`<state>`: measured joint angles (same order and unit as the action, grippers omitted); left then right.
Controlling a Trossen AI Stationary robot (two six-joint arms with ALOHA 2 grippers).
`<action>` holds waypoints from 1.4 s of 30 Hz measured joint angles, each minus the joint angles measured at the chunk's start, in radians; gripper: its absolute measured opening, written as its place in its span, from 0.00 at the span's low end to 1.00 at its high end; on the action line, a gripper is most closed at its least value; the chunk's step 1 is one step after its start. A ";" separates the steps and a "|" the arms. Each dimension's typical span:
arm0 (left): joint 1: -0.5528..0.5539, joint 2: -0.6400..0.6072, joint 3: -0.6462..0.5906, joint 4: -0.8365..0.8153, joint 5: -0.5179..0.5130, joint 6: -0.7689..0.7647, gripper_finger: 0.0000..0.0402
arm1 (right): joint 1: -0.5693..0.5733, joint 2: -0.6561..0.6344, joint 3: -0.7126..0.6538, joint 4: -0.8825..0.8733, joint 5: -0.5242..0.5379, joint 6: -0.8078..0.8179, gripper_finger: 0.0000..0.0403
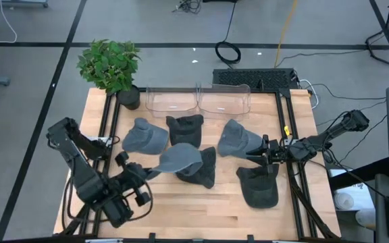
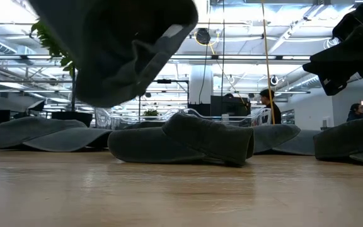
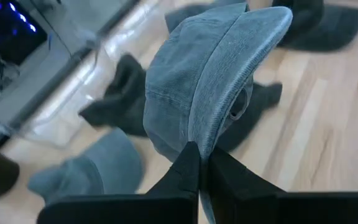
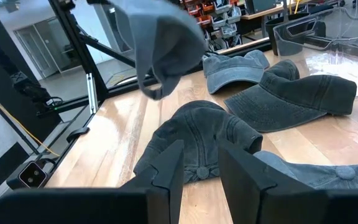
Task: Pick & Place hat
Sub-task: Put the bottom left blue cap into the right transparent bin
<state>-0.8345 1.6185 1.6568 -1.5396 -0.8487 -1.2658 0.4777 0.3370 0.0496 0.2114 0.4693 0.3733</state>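
The hat (image 1: 179, 159) is hanging in the air above the dark cap (image 1: 204, 169), near the middle of the table (image 1: 201, 209), and the left gripper (image 3: 202, 163) is pinching just its thin edge with its fingers closed tight. That small pinch may be slipping, so the floppy hat could be dropping back onto the caps before getting to the bins (image 1: 198, 100) past the dark cap. The right gripper (image 4: 199, 163) is waiting with its fingers partly open and holding nothing, on the dark cap's other side.
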 joint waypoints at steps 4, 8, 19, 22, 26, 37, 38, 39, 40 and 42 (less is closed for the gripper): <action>0.040 -0.004 0.040 0.021 -0.018 0.115 0.03 | 0.000 0.000 0.000 0.000 0.000 0.000 0.22; 0.062 -0.004 0.068 0.086 -0.016 0.295 0.03 | 0.000 0.000 0.000 0.000 0.000 0.000 0.22; 0.114 -0.004 0.107 0.262 -0.006 0.705 0.03 | 0.000 0.000 0.000 0.000 0.000 0.000 0.22; 0.131 -0.004 0.107 0.273 -0.005 0.764 0.03 | 0.000 0.000 0.000 0.000 0.000 0.000 0.22; 0.147 -0.004 0.107 0.273 0.006 0.816 0.03 | 0.000 0.000 0.000 0.000 0.000 0.000 0.22; 0.153 -0.004 0.107 0.360 0.002 1.303 0.03 | 0.000 0.000 0.000 0.040 0.001 0.059 0.22; 0.158 -0.004 0.107 0.364 0.009 1.319 0.03 | 0.000 0.000 0.000 0.051 0.001 0.071 0.22; 0.165 -0.004 0.107 0.364 0.019 1.327 0.03 | 0.000 0.000 0.000 0.063 0.001 0.082 0.22; 0.171 -0.004 0.107 0.363 0.026 1.333 0.03 | 0.000 0.000 0.000 0.074 0.001 0.090 0.22; 0.181 -0.004 0.107 0.363 0.034 1.343 0.03 | 0.000 0.000 0.000 0.100 -0.001 0.105 0.22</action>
<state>-0.6536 1.6150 1.7638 -1.1762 -0.8146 0.0774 0.4776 0.3370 0.0495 0.3119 0.4686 0.4782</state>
